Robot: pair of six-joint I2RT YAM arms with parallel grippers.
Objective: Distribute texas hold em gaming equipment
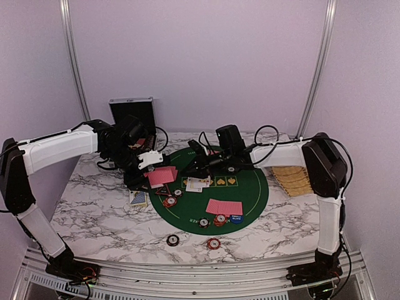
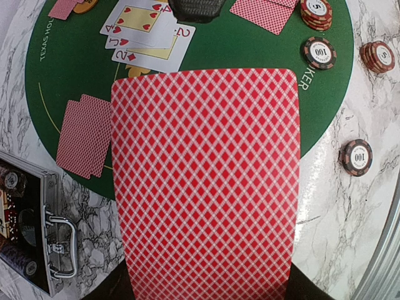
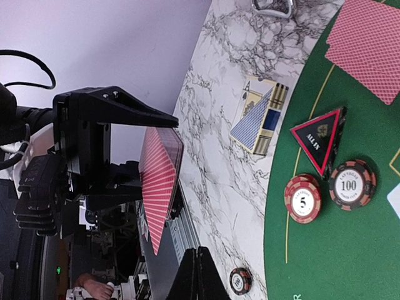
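My left gripper (image 1: 156,177) is shut on a deck of red-backed playing cards (image 2: 206,181), held above the left edge of the green mat (image 1: 250,194); the deck hides its fingertips in the left wrist view. My right gripper (image 3: 199,275) is shut with nothing in it, just right of the deck and over the mat. On the mat lie face-up cards (image 2: 150,31), face-down pairs (image 2: 84,134) (image 1: 224,207), a triangular All In marker (image 3: 319,140), a blue marker disc (image 1: 235,218) and chips (image 3: 303,198) (image 3: 352,184). Two chips (image 1: 172,240) (image 1: 214,243) sit on the marble in front.
A black metal-edged case (image 2: 31,231) lies open on the marble left of the mat, with a blue card box (image 3: 259,115) beside it. A woven straw basket (image 1: 292,180) sits at the right. The case's raised lid stands at the back wall.
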